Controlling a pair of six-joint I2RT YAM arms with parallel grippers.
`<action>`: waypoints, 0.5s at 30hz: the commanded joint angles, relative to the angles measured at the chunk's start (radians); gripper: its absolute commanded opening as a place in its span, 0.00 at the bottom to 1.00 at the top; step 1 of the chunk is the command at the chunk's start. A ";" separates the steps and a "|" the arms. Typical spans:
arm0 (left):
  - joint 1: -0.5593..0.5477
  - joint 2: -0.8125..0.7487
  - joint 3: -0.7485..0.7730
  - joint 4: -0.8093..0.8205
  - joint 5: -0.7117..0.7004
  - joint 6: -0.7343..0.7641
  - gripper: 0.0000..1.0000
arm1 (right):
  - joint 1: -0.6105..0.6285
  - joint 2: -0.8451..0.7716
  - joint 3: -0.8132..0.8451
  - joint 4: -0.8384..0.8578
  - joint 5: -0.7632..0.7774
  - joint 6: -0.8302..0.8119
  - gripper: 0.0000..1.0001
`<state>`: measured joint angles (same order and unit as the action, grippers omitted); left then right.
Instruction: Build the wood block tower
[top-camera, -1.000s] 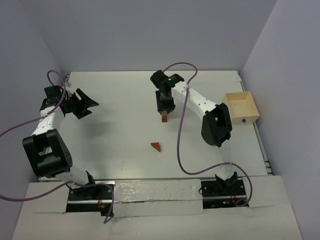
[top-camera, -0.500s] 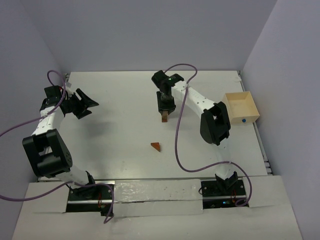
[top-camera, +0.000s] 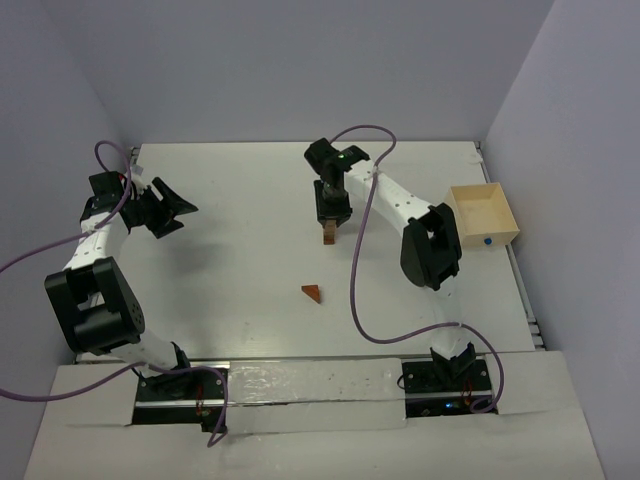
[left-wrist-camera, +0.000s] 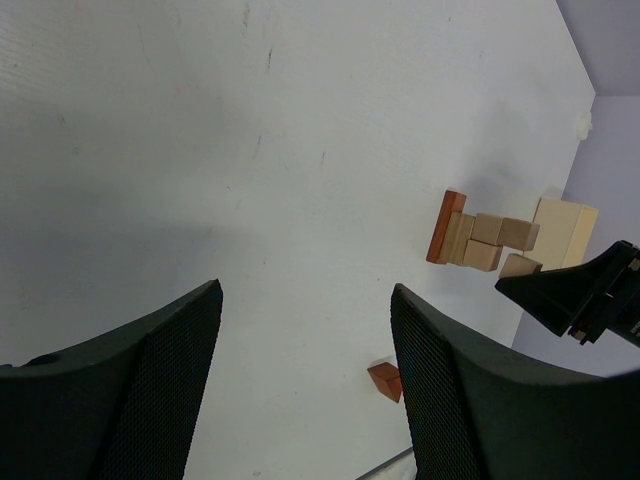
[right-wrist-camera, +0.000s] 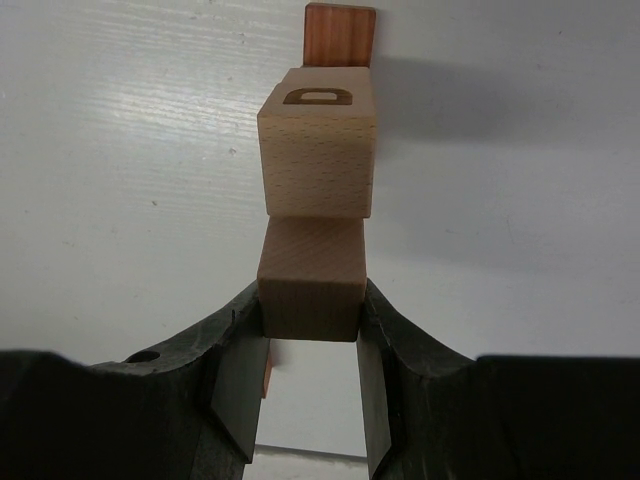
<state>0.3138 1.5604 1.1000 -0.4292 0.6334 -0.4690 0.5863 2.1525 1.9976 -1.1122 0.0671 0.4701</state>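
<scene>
Your right end effector (right-wrist-camera: 310, 310) is clamped on a tan cube (right-wrist-camera: 310, 275) touching the tower (right-wrist-camera: 318, 150), whose column runs straight ahead of the fingers. The wedge (top-camera: 313, 292) lies well apart, back toward this arm's base, so the right arm is nearer. Your left end effector (left-wrist-camera: 305, 295) gapes empty.

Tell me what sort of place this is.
Most likely a robotics lab test cell: a white table boxed in by plain lavender walls, a left arm and right arm bolted at its near edge with purple cables, and the right tool closed on a wood block at a small tower.
</scene>
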 joint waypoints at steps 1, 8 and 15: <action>0.004 0.003 0.009 0.032 0.006 -0.008 0.75 | -0.013 0.018 0.047 -0.005 0.011 -0.009 0.13; 0.004 0.003 0.011 0.030 0.008 -0.007 0.75 | -0.014 0.024 0.047 -0.005 0.005 -0.016 0.17; 0.002 0.004 0.009 0.032 0.008 -0.007 0.75 | -0.014 0.025 0.052 -0.003 -0.005 -0.018 0.19</action>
<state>0.3138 1.5604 1.1000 -0.4290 0.6334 -0.4690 0.5797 2.1681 1.9978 -1.1124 0.0625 0.4570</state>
